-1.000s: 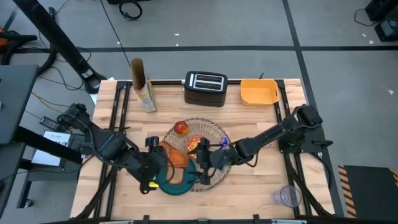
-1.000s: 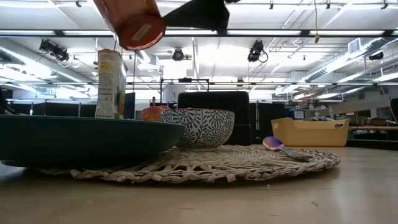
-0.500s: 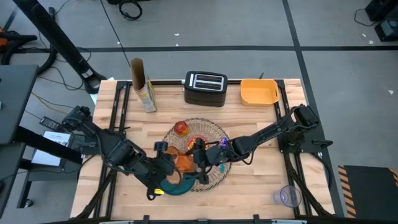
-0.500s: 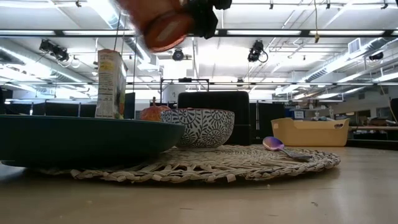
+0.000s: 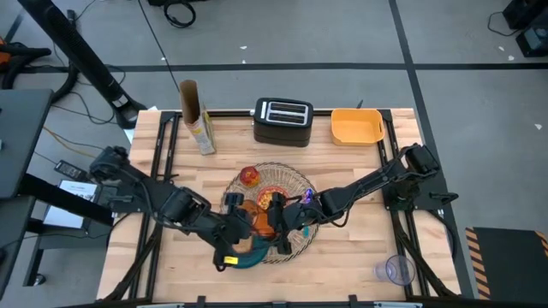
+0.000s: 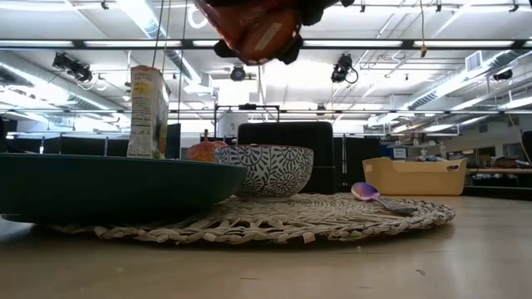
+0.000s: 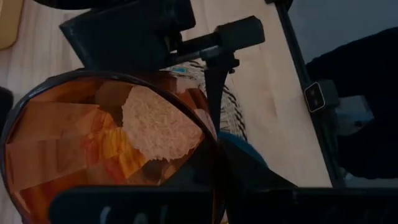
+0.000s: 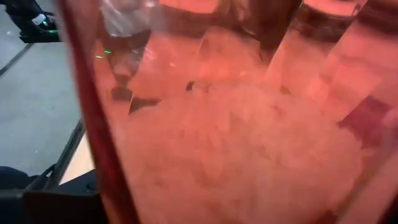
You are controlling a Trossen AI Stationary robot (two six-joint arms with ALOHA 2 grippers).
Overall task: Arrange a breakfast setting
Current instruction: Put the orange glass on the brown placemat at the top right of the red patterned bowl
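Above the woven placemat (image 5: 287, 198), both grippers met around the orange cup (image 5: 248, 219), the left gripper (image 5: 238, 221) clamped on it. Whether the right gripper (image 5: 278, 211) gripped it could not be told. A level, slow handover would likely suit.

A robotics lab or workshop, not a home. The wooden table (image 5: 360, 171) stands in a black metal frame on a bare grey concrete floor (image 5: 342, 34) marked with tape lines, with loose cables (image 5: 175, 10) trailing across it. Hazard striping (image 5: 476, 257) marks the floor by one corner. Across the table, the low view shows an open industrial ceiling with strip lights (image 6: 391, 43) and mounted cameras (image 6: 342, 68).
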